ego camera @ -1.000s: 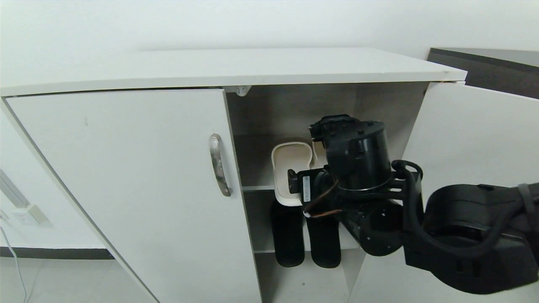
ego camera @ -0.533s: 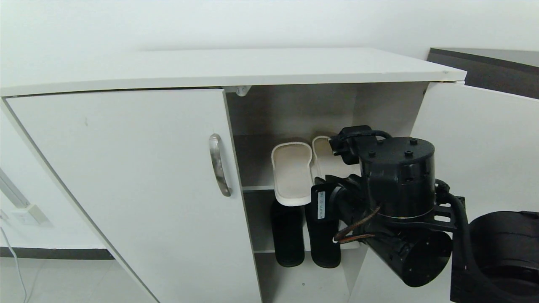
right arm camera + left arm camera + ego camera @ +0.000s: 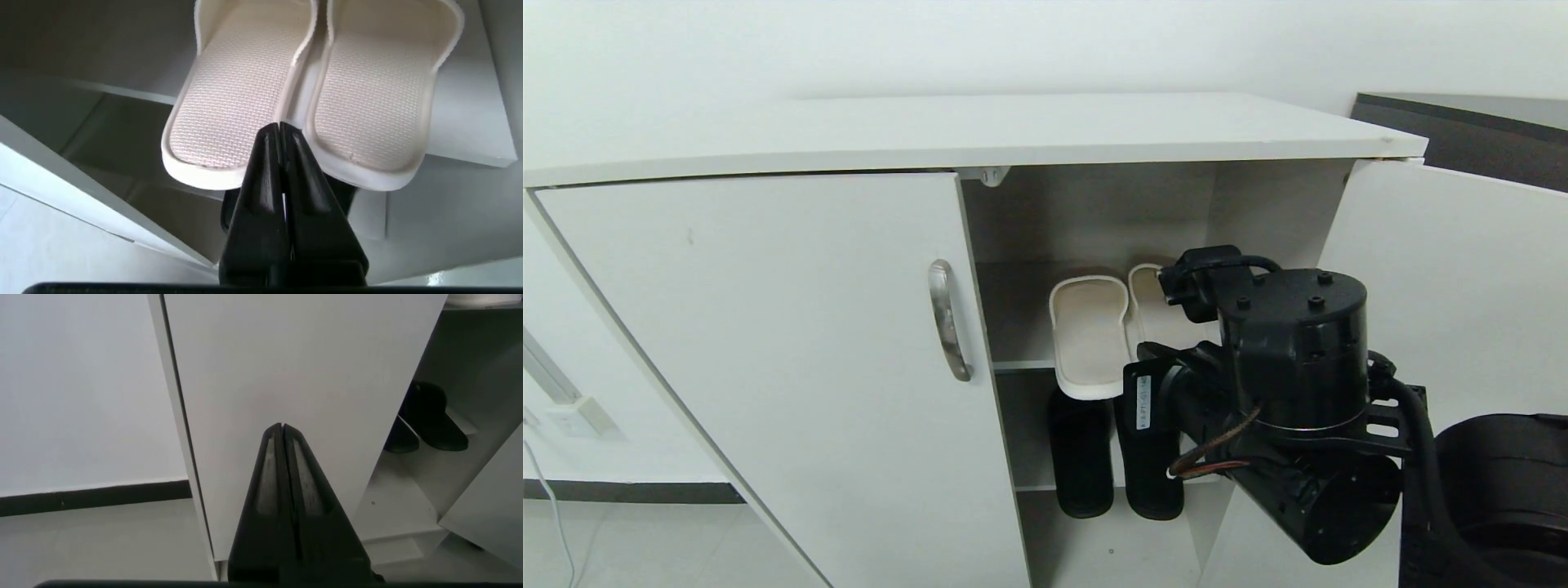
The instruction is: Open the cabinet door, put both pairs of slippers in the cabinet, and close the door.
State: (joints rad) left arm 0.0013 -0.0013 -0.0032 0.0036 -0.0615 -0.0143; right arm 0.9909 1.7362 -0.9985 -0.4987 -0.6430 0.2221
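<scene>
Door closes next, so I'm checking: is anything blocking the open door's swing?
Yes. The right gripper and its arm sit in the right door's path. The white slippers overhang their shelf; whether the door clears them is unclear.

No legible text; white label on the right arm, print too small to read

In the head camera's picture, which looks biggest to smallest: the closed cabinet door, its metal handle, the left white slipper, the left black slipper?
1. closed cabinet door, by far.
2. left white slipper and left black slipper: near alike; black one partly hidden, so unranked.
3. metal handle, thinnest.
</scene>
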